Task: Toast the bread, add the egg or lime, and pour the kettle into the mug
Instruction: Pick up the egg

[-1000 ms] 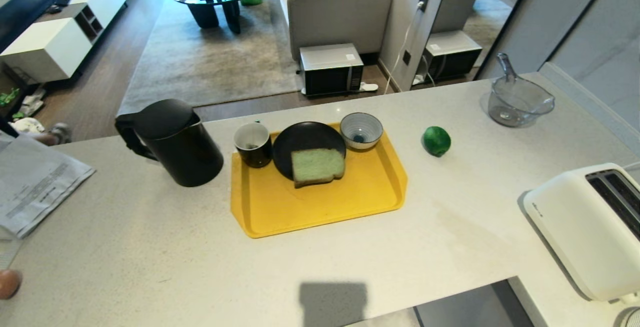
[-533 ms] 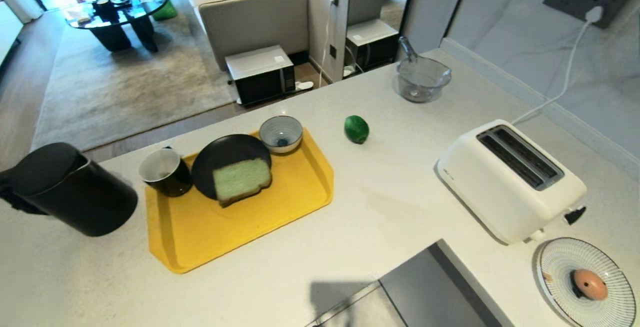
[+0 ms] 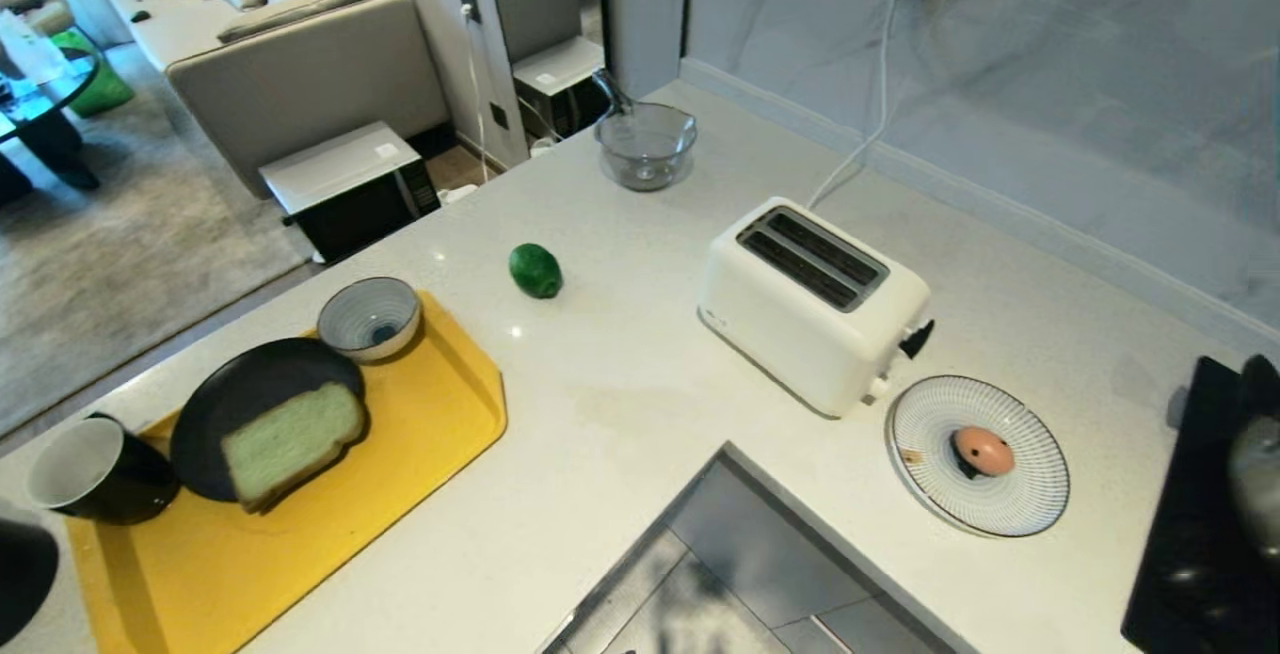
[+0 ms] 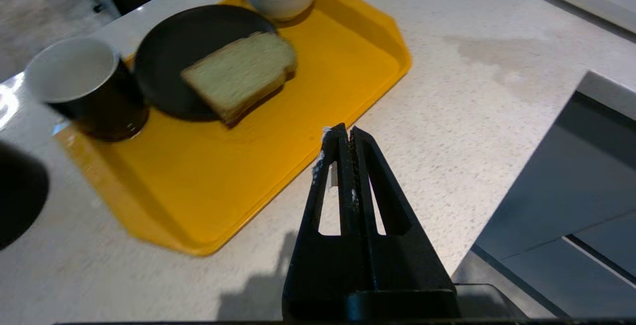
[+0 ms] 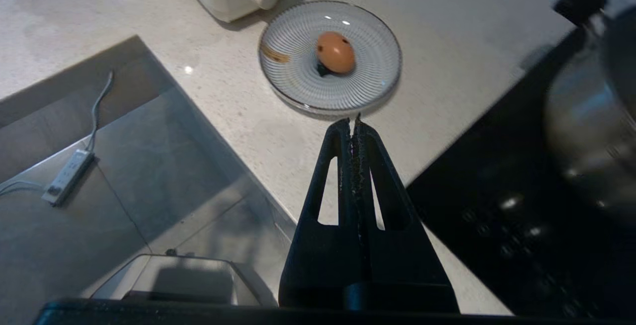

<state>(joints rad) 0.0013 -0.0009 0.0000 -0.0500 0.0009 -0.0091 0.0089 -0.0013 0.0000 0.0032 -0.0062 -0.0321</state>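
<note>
The bread (image 3: 291, 441) lay flat on a black plate (image 3: 215, 404) at the back of the yellow tray (image 3: 420, 434), overhanging the plate's rim on the near side, which we judged left an edge free for a grip. The mug (image 3: 88, 466) stood upright at the tray's left end, touching the plate, and a striped bowl (image 3: 369, 317) sat in the tray's far corner. The lime (image 3: 535, 270) rested alone on the counter (image 3: 640, 384) between tray and toaster (image 3: 812, 302), whose slots faced up and looked empty; the egg (image 3: 983, 450) sat on a striped plate (image 3: 1010, 504) just beside the toaster. Of the kettle (image 3: 20, 574) we saw only a dark edge at the far left. Our left gripper (image 4: 343, 138) hung clenched and empty above the tray's near edge, our right gripper (image 5: 352, 126) likewise clenched and empty near the egg's plate. Nothing seemed begun.
</note>
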